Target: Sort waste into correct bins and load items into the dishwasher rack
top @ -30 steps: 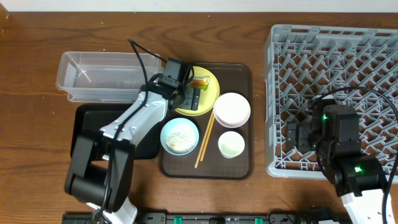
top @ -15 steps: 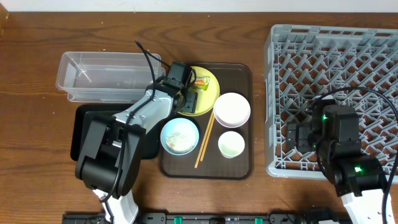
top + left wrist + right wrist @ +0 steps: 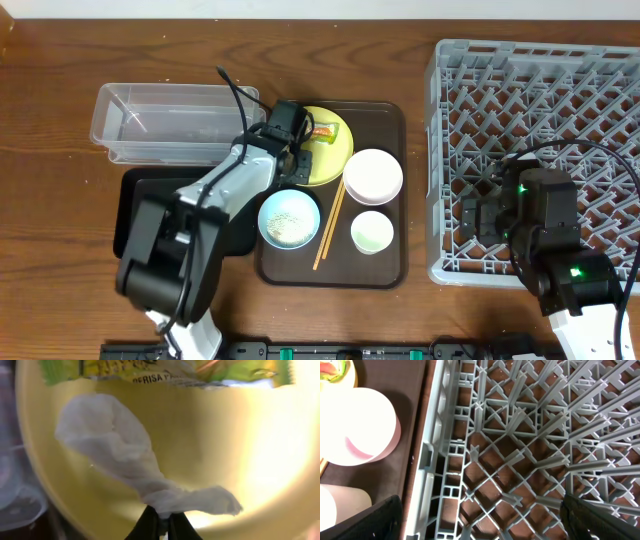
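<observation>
The waste-sorting step is in hand. The left end effector (image 3: 160,529) is down over the yellow plate (image 3: 338,155), which sits at the back of the brown serving tray (image 3: 388,130). Its fingers are drawn almost together on the twisted tail of a crumpled white tissue (image 3: 117,445). The rest of the tissue lies on the plate, just short of the green-and-orange snack wrapper (image 3: 322,131) at the far rim. The right end effector (image 3: 480,520) hangs spread wide, with nothing in it, over the near left corner of the dishwasher rack (image 3: 560,90).

Next, I'd say, comes a straight lift, so the tissue leaves the plate without dragging the wrapper along. After that it wants a carry leftward to a bin. The pinch is on a thin tail only, so it could slip.

The clear tub (image 3: 150,125) stands just past the serving tray's left edge, and its wall is the highest edge on that path. The black tray (image 3: 135,215) lies in front of the tub, partly under the arm.

To the right it is crowded. The white bowl (image 3: 373,175) sits against the plate's rim. The light blue bowl (image 3: 289,218), holding whitish scraps, is just in front of the fingers, with the chopsticks (image 3: 329,225) beside it. The free room is upward; to the left, the clear tub and black tray cover the tabletop (image 3: 60,70).
</observation>
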